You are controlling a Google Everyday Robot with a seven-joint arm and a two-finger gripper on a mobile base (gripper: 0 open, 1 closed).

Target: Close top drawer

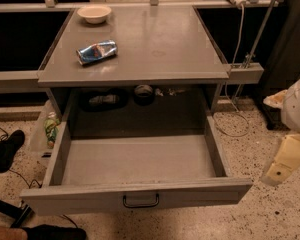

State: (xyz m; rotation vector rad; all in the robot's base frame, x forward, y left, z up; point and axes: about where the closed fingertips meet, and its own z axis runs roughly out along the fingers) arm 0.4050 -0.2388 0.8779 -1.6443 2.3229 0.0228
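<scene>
Drawer: the top drawer (135,159) is standing pulled far out toward the near side, its box showing a bare floor.
Handle: the dark loop handle (140,200) is sitting at the middle of the flat front.
Gripper: the gripper (285,161), probably the cream part low at the right edge, is hanging well apart from the drawer and touching nothing seen. It is standing open, but exactly how wide cannot be told.
Tabletop: a crushed can (96,52) is lying at the left of the table (155,49), with a bowl (94,13) at the far left corner.
Doing it well: the push is best going flat onto the front beside the handle, near the centre and straight toward the far side, so that the wide box is not skewing on its runners.
Watch for: dark clutter (104,100) is lying at the far end under the tabletop and may be stopping the box short.
Hidden: the two lower drawers are lying out of sight beneath the open one, and the arm is running off the right edge.
</scene>
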